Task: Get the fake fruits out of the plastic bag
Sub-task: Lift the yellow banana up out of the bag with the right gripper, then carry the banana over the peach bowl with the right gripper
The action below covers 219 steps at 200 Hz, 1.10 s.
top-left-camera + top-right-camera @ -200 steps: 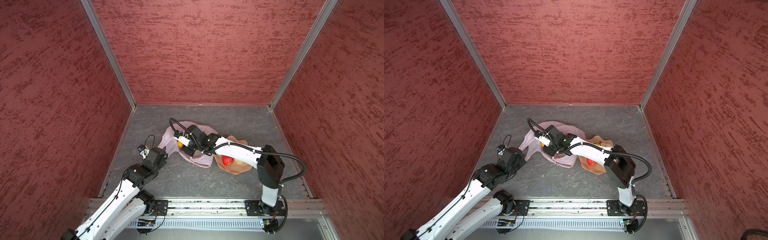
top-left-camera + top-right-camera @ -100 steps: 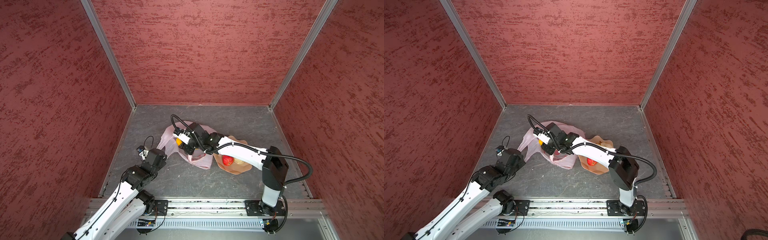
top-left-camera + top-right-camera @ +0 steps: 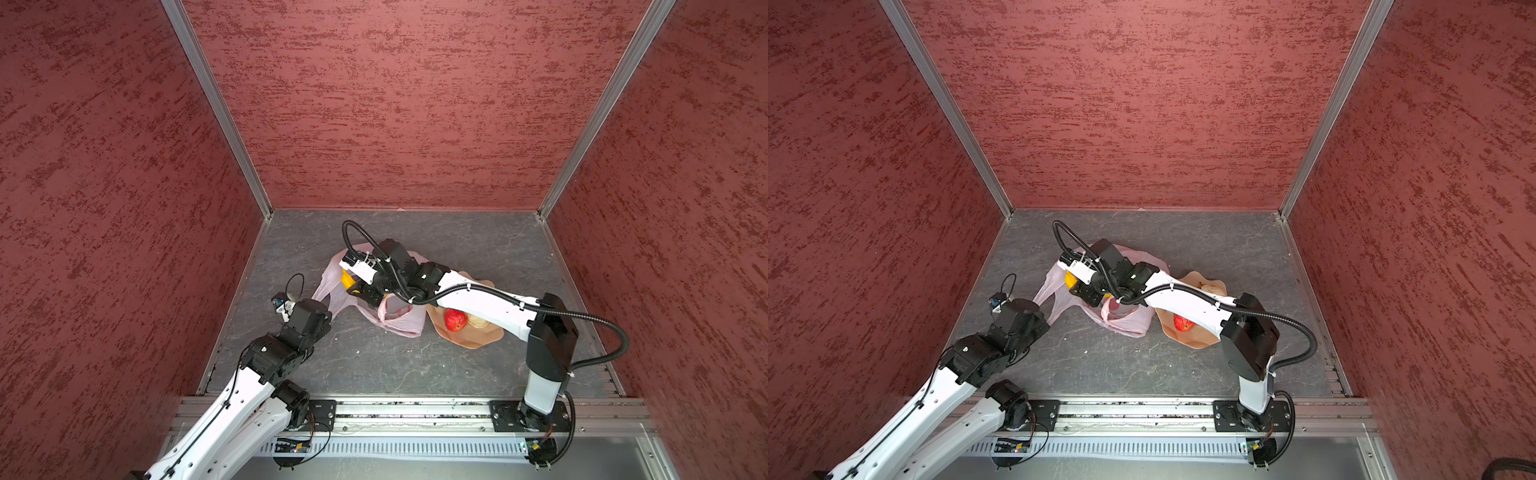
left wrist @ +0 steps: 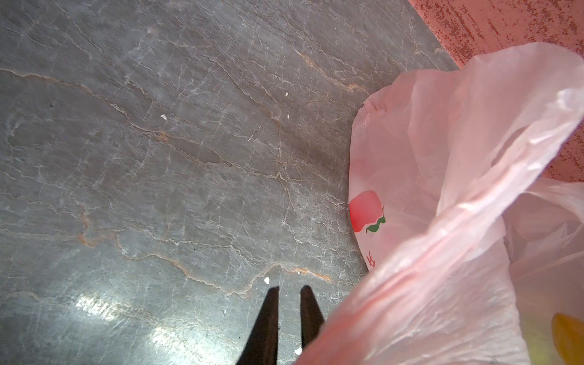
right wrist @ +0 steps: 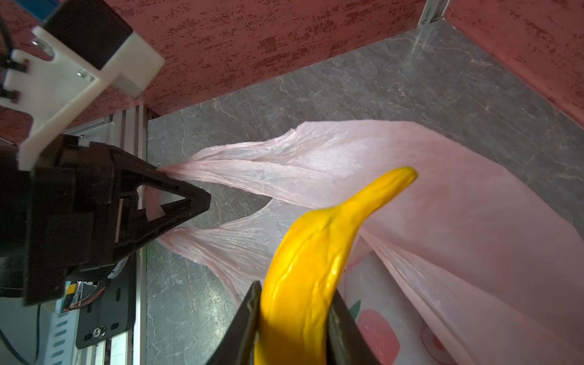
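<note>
1. Right wrist view: banana [image 5: 316, 246] is clamped mid-body by right gripper [image 5: 294, 289], over the bag [image 5: 442, 205], at bottom centre.
2. Bag handle is pinched in left gripper's [image 5: 196, 200] near-closed jaws.
3. Banana is judged light, smooth, slippery; a mid-body hold is favoured.

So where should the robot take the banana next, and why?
Probably carry the banana over to the peach bowl. The right claw grips it over the pink bag, the left claw pinches its handle, and a red fruit lies in that bowl.

Both arms [image 3: 232, 415] have white links [image 3: 486, 301], black joints [image 3: 550, 332], tapered black fingers [image 4: 268, 316] and black cable [image 3: 343, 237] (ribbed only on the right arm).
</note>
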Each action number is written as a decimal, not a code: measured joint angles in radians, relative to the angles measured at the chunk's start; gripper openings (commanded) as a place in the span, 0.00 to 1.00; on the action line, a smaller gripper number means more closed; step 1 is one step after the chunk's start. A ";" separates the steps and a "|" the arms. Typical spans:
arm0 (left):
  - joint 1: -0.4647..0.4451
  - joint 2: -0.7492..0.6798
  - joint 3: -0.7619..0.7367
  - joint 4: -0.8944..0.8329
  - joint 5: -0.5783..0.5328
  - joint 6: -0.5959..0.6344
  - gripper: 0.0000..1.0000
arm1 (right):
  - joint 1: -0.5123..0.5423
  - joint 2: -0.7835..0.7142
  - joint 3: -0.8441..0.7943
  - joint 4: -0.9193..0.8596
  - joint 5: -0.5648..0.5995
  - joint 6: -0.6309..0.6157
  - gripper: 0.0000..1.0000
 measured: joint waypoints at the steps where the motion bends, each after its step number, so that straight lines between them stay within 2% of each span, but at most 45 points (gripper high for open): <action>1: 0.000 0.000 0.000 0.000 0.000 0.000 0.16 | 0.000 0.000 0.000 0.000 -0.001 0.000 0.26; 55: 0.000 0.000 0.000 0.001 0.000 0.000 0.16 | 0.000 -0.030 0.017 0.004 -0.058 0.008 0.26; 128: 0.000 0.000 -0.002 0.002 0.000 0.000 0.16 | 0.000 -0.081 0.101 0.039 -0.043 0.008 0.26; 185: 0.000 -0.028 -0.029 0.006 0.000 0.000 0.16 | -0.012 -0.114 0.149 0.025 0.108 0.007 0.26; 219: 0.000 -0.028 -0.033 0.009 0.000 0.001 0.17 | -0.068 -0.180 0.119 -0.020 0.231 0.032 0.26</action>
